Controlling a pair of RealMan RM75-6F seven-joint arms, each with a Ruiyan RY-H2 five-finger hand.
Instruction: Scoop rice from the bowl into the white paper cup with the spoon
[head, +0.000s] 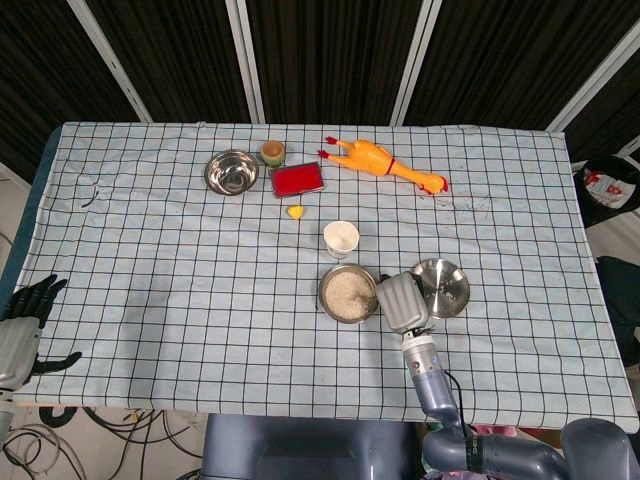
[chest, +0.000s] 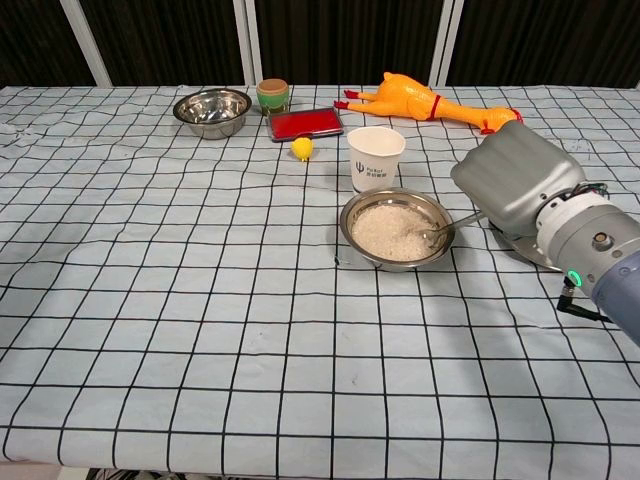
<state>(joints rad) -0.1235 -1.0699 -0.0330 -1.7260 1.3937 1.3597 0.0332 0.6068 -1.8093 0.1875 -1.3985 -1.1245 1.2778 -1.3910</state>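
A steel bowl (chest: 349, 233) full of white rice (chest: 392, 229) sits mid-table, seen also in the head view as the bowl (head: 326, 289). Just behind it stands the white paper cup (chest: 376, 158), empty in the head view (head: 341, 239). My right hand (chest: 516, 185) (head: 398, 301) is at the bowl's right side and holds a metal spoon (chest: 453, 224). The spoon tip lies in the rice at the bowl's right rim. My left hand (head: 25, 325) hangs off the table's left front corner with its fingers spread, holding nothing.
A steel lid (head: 445, 286) lies right of the bowl, partly behind my right hand. Along the back are an empty steel bowl (chest: 211, 108), a small green-banded cup (chest: 272, 95), a red case (chest: 305, 123), a small yellow object (chest: 301, 149) and a rubber chicken (chest: 410, 99).
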